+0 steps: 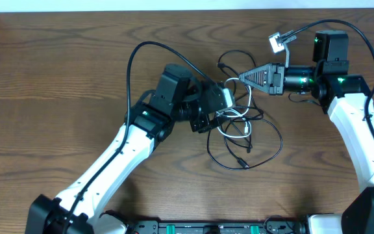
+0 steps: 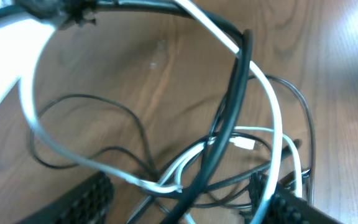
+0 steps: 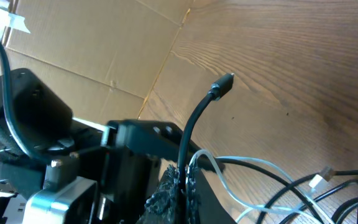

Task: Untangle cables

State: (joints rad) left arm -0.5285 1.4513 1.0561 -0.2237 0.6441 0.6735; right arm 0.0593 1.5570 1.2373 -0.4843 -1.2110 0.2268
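Note:
The cables lie in a tangle (image 1: pixel 242 127) at the table's middle: a short white cable (image 1: pixel 236 127) looped through longer black cables (image 1: pixel 268 151). My left gripper (image 1: pixel 222 106) hangs over the tangle's left side. In the left wrist view its jaws (image 2: pixel 184 188) stand apart, with the white cable (image 2: pixel 166 182) and a thick black cable (image 2: pixel 229 121) running between the fingers (image 2: pixel 86 200). My right gripper (image 1: pixel 242 77) is at the tangle's top. It (image 3: pixel 184 182) is shut on a black cable whose plug end (image 3: pixel 224 83) sticks up past the fingertips.
A black rail (image 1: pixel 213 227) runs along the table's front edge. Cardboard (image 3: pixel 92 56) stands past the table's left side. The arms' own thick wires arc above them (image 1: pixel 135 55). Bare wood (image 1: pixel 44 97) lies to the left.

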